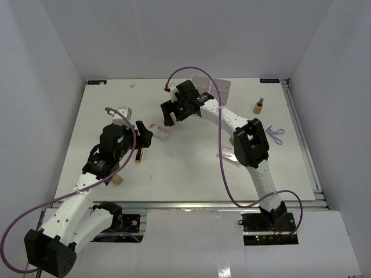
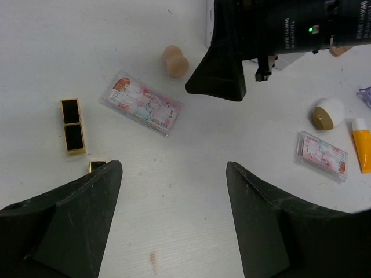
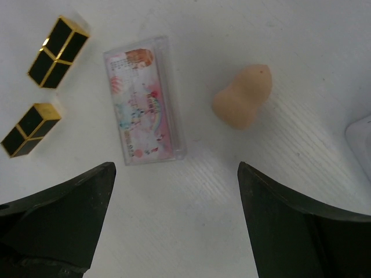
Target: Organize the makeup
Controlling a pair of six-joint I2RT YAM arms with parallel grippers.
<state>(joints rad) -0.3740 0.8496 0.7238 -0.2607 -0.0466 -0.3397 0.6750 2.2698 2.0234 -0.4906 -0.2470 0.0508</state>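
Beside the pink flat plastic packet, on the white surface, found the beige egg-shaped sponge and the black-and-gold square lipstick lying loose. Judged organizing barely begun. Saw the left end effector and right end effector near that packet, wide open, empty.

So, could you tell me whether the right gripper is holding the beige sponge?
No, the beige sponge lies on the table, untouched, ahead of the right gripper, whose fingers stand open and empty.
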